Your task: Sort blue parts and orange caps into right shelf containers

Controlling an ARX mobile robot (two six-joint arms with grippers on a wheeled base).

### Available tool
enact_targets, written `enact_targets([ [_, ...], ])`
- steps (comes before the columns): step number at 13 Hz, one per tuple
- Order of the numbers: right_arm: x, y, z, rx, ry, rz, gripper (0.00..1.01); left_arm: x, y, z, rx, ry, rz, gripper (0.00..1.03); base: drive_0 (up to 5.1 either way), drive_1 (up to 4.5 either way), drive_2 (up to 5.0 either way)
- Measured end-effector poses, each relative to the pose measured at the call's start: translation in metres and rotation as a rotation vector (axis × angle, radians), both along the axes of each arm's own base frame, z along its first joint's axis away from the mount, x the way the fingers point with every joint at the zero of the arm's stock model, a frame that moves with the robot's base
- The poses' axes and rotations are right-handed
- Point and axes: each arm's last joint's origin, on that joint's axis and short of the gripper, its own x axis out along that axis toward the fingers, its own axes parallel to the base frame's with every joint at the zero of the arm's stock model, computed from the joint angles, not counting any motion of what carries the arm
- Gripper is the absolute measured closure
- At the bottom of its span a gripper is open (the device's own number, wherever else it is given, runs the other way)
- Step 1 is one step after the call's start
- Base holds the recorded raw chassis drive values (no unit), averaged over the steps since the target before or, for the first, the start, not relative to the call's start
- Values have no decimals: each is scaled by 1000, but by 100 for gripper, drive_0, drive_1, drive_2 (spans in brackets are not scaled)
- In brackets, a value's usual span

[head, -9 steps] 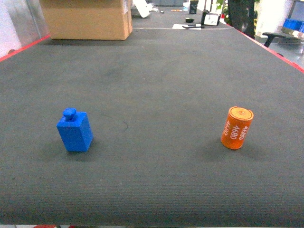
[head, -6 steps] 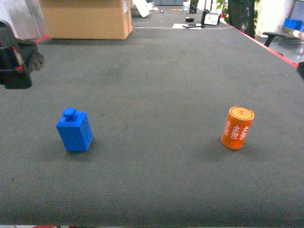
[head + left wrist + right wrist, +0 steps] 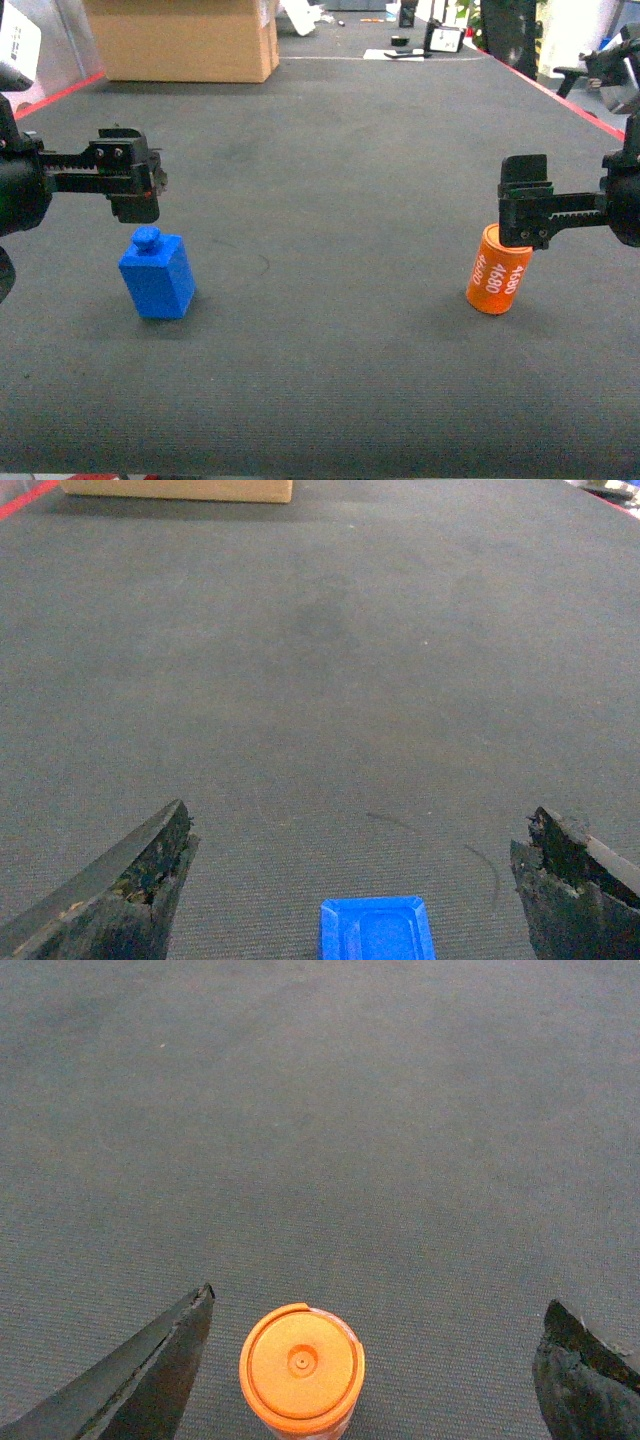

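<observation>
A bright blue part, shaped like a small block with a round knob on top, stands upright on the left of the dark worktop, well apart from an orange cap with white "4680" print, leaning a little, on the right.

blue parts: 1 | orange caps: 1 | cardboard boxes: 1 | end effectors: 2
</observation>
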Motion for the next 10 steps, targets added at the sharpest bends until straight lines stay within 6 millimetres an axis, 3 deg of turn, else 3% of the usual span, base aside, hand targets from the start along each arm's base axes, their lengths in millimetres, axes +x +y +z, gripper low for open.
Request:
enact_targets([
  [4,13,5,-21,3,36,-9,3,10,-4,-20,-2,43,-11,5,0,0,0],
  [7,18,5,-30,16,54,-16,3,13,-11,-24,2,57,-29,5,0,0,0],
  [10,22,6,-43,16,78,-18,3,16,-13,-47,20,122,-29,5,0,0,0],
])
